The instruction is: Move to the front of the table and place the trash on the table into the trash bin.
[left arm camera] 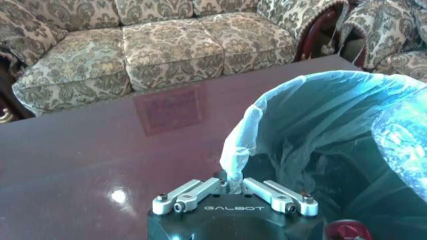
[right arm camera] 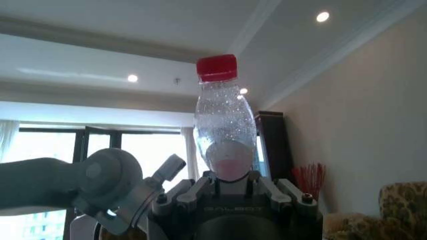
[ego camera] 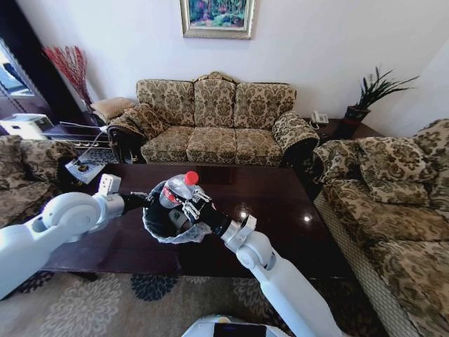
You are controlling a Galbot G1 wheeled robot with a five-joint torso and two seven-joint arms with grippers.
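My right gripper [ego camera: 191, 208] is starting to open on the trash, a clear water bottle [ego camera: 175, 190] with a red cap [ego camera: 191, 178], and holds it tilted over the mouth of the trash bin [ego camera: 165, 221]. The right wrist view has the bottle [right arm camera: 225, 125] standing up out of the gripper [right arm camera: 230, 184]. The black bin, lined with a whitish bag, is held just above the dark glossy table [ego camera: 280, 203]. My left gripper [left arm camera: 233, 192] is shut on the bag's rim [left arm camera: 237, 150]; from the head view it [ego camera: 144, 200] sits at the bin's left side.
A three-seat patterned sofa [ego camera: 214, 126] stands behind the table and an armchair and another sofa flank it left [ego camera: 24, 175] and right [ego camera: 393, 203]. A side table with a phone [ego camera: 319, 118] and a plant [ego camera: 365, 102] is at the back right. A patterned rug [ego camera: 105, 302] lies near me.
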